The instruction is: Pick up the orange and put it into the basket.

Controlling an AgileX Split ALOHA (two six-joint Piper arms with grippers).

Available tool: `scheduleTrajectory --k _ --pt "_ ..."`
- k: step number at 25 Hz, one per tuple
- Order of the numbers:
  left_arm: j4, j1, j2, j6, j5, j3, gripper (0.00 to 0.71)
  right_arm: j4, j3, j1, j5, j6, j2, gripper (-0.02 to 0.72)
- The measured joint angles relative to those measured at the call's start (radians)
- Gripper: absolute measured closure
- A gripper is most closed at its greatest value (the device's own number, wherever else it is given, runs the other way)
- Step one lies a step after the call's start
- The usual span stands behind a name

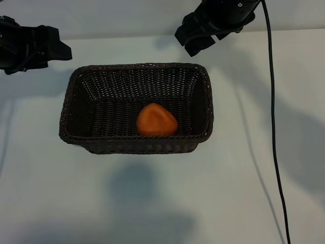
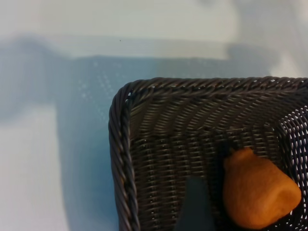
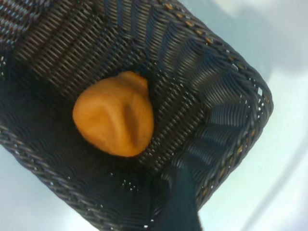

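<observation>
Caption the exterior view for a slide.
Orange resting inside the basket, both tools open and clear: left tool beyond its left corner, right tool above its far rim.

Left gripper (image 1: 63,51) raised at far left, right gripper (image 1: 190,43) raised at back, both apparently open

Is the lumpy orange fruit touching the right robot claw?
Apart. The exterior view shows the lumpy orange fruit lying inside the dark brown wicker basket, with the right gripper beyond the rim.

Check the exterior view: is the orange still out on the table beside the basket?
No, the orange lies inside the basket, on its floor near the front wall.
</observation>
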Motion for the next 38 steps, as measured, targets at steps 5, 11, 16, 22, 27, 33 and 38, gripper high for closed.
scheduleTrajectory --k 5,11,16,22,27,33,38 --pt "0.000 0.000 0.000 0.000 0.000 0.000 0.121 0.000 0.000 0.000 0.006 0.000 0.000 0.104" --pt "0.000 0.000 0.000 -0.001 0.000 0.000 0.121 0.000 0.000 0.000 0.009 0.000 0.000 0.104" --pt "0.000 0.000 0.000 -0.001 0.000 0.000 0.121 0.000 0.000 0.000 0.009 0.000 0.000 0.104" --pt "0.000 0.000 0.000 -0.001 0.000 0.000 0.121 0.000 0.000 0.000 0.009 0.000 0.000 0.105" --pt "0.000 0.000 0.000 -0.001 0.000 0.000 0.121 0.008 0.000 0.000 0.008 0.000 0.011 0.105" --pt "0.000 -0.010 0.000 -0.001 0.000 0.000 0.121 0.027 0.020 0.000 -0.005 0.000 0.029 0.105" --pt "-0.001 -0.046 0.010 -0.001 -0.001 0.000 0.121 0.050 0.020 0.000 -0.003 -0.004 0.051 0.105"
